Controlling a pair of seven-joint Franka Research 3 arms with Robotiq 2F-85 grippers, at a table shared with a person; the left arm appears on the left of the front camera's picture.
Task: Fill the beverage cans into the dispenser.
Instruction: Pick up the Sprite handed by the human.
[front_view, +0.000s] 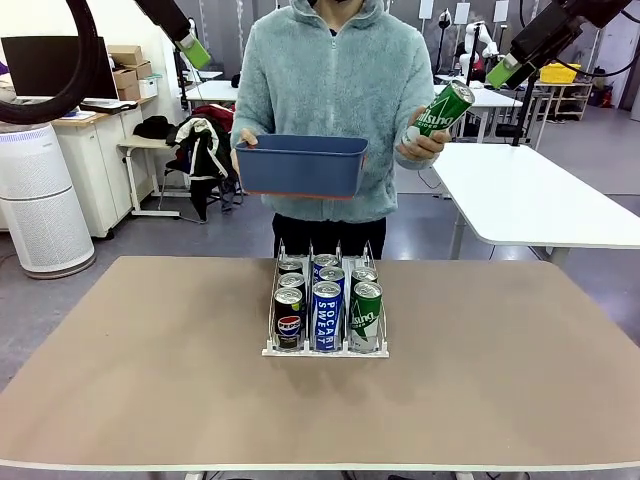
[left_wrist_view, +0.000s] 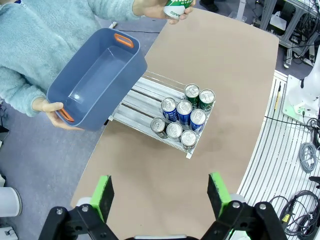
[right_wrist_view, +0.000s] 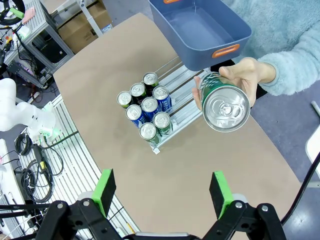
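The dispenser (front_view: 325, 351) stands at the middle of the table's (front_view: 150, 380) far edge. At its front I read a Pepsi can (front_view: 289, 326), a POCARI SWEAT can (front_view: 327, 316) and a green can (front_view: 366, 318). A person's hand (front_view: 421, 147) holds a second green can (front_view: 447, 107). My left end effector (left_wrist_view: 160, 185) and right end effector (right_wrist_view: 162, 187) are open and empty.

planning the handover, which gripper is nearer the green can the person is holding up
Right. The right gripper hangs open just above and beside the held-up green can; the left gripper is high up on the other side of the person, far from it.
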